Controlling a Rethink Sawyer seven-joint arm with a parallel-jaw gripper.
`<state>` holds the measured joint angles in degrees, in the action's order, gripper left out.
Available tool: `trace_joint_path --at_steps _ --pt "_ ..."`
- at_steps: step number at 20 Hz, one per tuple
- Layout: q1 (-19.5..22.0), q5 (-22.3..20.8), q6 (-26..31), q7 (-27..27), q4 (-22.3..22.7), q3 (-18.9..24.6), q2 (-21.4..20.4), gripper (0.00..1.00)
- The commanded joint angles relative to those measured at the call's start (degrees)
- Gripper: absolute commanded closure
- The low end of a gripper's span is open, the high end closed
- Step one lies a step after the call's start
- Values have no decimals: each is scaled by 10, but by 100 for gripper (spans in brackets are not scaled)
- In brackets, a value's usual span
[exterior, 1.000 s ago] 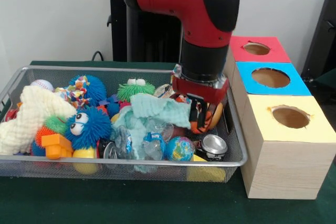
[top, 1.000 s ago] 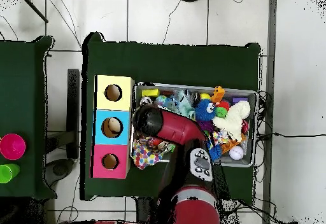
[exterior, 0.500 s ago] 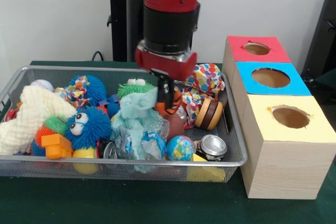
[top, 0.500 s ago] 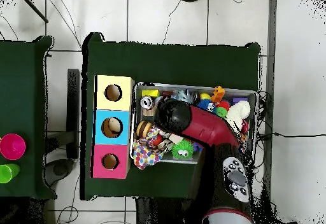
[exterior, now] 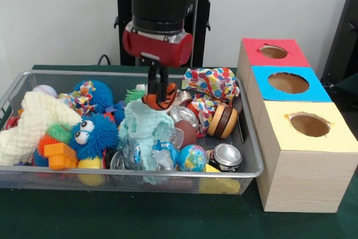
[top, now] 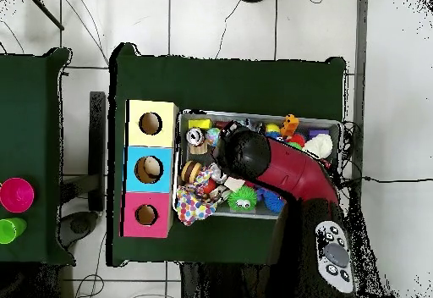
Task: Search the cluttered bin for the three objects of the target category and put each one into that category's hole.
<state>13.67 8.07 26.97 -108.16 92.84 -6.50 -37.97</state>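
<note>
The wire mesh bin [exterior: 134, 173] is full of toys and cloths on the green table; its rim also shows in the overhead view [top: 254, 114]. My gripper [exterior: 159, 90] hangs over the bin's middle, shut on a small orange toy with black stripes [exterior: 159, 99] held above the clutter. A pale teal cloth [exterior: 146, 130] lies right under it. A round tan and brown toy [exterior: 222, 120] lies at the bin's right end. The red-topped box's hole [exterior: 273, 52] is at the far right, apart from the gripper; it also shows in the overhead view [top: 146, 215]. There the arm [top: 254, 155] hides the gripper.
Blue-topped [exterior: 288, 83] and yellow-topped [exterior: 309, 124] boxes stand in line with the red one. In the bin lie a blue puffer ball [exterior: 92, 132], a metal can [exterior: 226, 155], a globe ball [exterior: 192, 158], a polka-dot cloth [exterior: 215, 82] and a cream cloth [exterior: 31, 124].
The arm has swung from the bin's right end to its middle in the front view and risen, carrying the orange striped toy clear of the clutter.
</note>
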Motion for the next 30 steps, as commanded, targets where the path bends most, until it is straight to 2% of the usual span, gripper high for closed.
trace_joint_path --at_steps 1,4,14,22,30 --pt "-15 -22 94 -34 18 17 -39 100" --pt "-23 -18 109 -48 16 10 -42 100" --pt "-50 6 115 -98 60 -3 -68 100" --pt "-77 22 73 -115 128 -3 -97 100" --pt "-101 24 51 -119 163 -9 -112 100"
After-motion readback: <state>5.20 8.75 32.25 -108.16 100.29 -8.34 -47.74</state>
